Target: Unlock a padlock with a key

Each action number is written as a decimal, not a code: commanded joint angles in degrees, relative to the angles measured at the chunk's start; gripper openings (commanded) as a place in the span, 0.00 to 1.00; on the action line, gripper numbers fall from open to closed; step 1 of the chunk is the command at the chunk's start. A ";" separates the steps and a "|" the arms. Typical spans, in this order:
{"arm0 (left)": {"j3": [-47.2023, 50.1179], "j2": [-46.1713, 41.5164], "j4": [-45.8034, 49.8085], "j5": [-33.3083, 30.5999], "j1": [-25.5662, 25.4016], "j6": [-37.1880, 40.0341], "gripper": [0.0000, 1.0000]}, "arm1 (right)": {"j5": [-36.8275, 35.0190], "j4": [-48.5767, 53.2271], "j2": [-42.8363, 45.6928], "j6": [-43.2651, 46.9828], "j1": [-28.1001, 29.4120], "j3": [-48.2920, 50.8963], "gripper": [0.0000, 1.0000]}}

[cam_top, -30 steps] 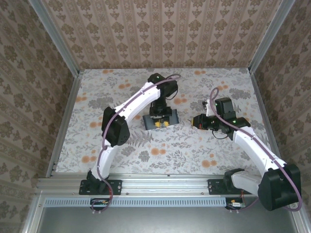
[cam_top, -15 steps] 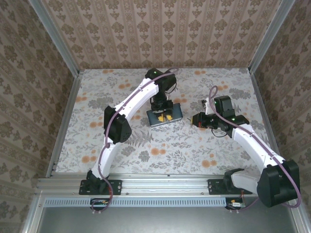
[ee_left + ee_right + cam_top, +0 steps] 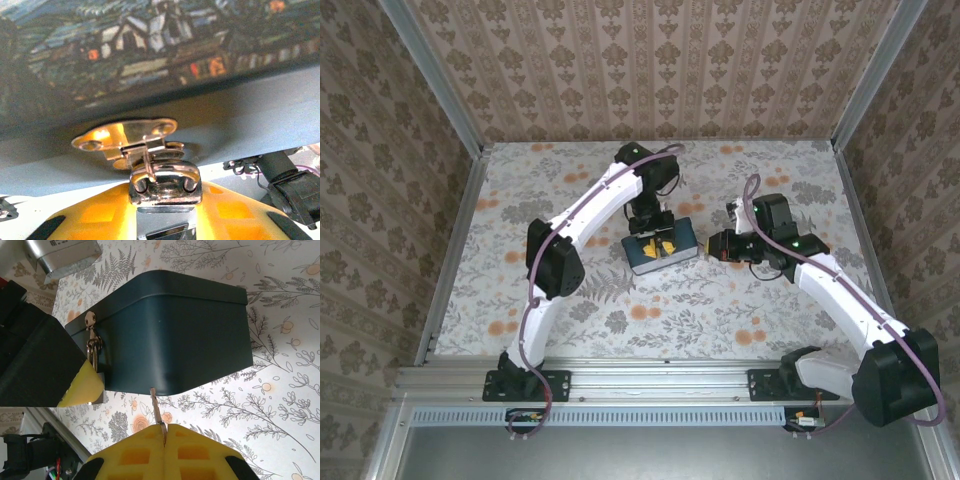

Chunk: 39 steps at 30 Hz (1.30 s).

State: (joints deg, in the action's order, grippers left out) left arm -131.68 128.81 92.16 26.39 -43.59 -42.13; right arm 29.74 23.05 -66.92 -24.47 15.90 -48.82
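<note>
Left jaws pinch the padlock. Right jaws, shut on the key, should square its blade up before pushing in.

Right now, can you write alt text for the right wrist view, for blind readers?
The right gripper pinches a key, blade pointing at the near edge of a dark blue box. On the box's side, the left gripper holds a padlock hanging from the clasp.
</note>
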 commanded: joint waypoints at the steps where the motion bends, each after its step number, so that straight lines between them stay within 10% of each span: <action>1: -0.13 -3.25 10.85 0.78 1.69 0.73 0.38 | -1.70 1.54 0.82 -1.20 0.81 -1.35 0.00; 14: -8.77 -2.10 5.78 -0.36 5.74 2.40 0.49 | 0.35 1.07 1.39 -2.01 3.54 0.57 0.00; 23: 16.05 -12.96 -19.82 -10.24 11.55 12.76 0.51 | 3.49 -3.41 2.19 -9.20 8.04 4.80 0.00; 39: 32.08 -15.94 -42.28 15.24 14.03 19.09 0.50 | 0.82 -12.81 -1.68 -18.21 12.27 7.22 0.00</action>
State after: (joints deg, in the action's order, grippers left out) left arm -101.84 115.22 54.13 33.34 -28.86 -24.16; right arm 31.73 10.35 -69.12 -41.63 27.81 -42.26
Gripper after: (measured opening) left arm 0.496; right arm 0.062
